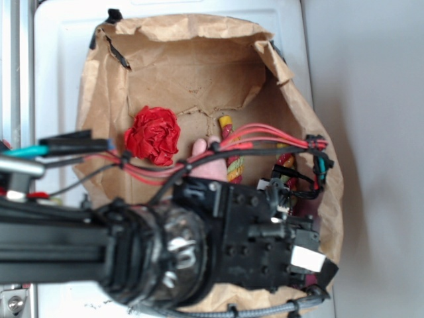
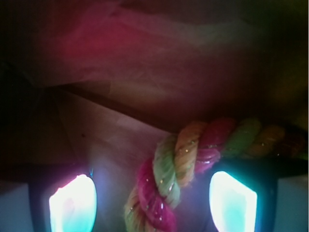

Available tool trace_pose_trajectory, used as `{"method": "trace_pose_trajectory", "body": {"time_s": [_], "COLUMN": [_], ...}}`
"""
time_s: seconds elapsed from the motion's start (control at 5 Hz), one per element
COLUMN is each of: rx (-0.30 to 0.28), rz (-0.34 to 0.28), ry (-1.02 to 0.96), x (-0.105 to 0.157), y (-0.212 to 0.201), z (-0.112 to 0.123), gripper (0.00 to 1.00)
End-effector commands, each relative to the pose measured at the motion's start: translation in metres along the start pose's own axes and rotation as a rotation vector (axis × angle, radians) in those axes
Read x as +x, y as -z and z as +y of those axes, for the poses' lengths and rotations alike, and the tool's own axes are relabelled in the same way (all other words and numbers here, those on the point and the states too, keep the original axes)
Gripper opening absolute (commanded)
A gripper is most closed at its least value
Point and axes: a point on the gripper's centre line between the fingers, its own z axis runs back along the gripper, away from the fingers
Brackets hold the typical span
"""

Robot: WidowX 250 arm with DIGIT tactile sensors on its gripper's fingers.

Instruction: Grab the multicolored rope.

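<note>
One crumpled red paper ball (image 1: 153, 135) is lying at the left of the brown paper bag (image 1: 192, 63), which is sitting opened out on the white tabletop (image 1: 59, 40). Just right of the ball, one pink plush bit (image 1: 201, 147) is peeking out from under the arm's red cables. Right of that, one multicolored rope (image 1: 230, 149) is lying on the bag's floor near its middle, and the one black arm is covering most of it.

In the exterior view the rope's visible stretch is running up and down the picture, its yellow-tipped end pointing toward the far wall of the bag, with a second piece showing further right beneath the wires. The wrist view is showing what the exterior one hides: the rope (image 2: 166, 181) is rising between the two glowing fingertips (image 2: 73, 203), then bending off to the right above the right one. The pincer (image 2: 152, 205) is standing wide open around the rope, and whether either finger is touching it I cannot tell
</note>
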Motion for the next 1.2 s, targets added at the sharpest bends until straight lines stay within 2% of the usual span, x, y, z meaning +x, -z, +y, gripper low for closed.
{"method": "trace_pose_trajectory", "body": {"time_s": [0.0, 0.2, 0.4, 1.0], "rx": [0.030, 0.036, 0.033, 0.037], "rz": [-0.033, -0.019, -0.006, -0.037], "ry": [-0.004, 0.000, -0.033, -0.055], "x": [0.0181, 0.0171, 0.0180, 0.0198], "y": [-0.0020, 0.0004, 0.0004, -0.0036], "z": [0.0024, 0.0009, 0.0033, 0.0080], "gripper": [1.00, 1.00, 0.00, 0.00]}}
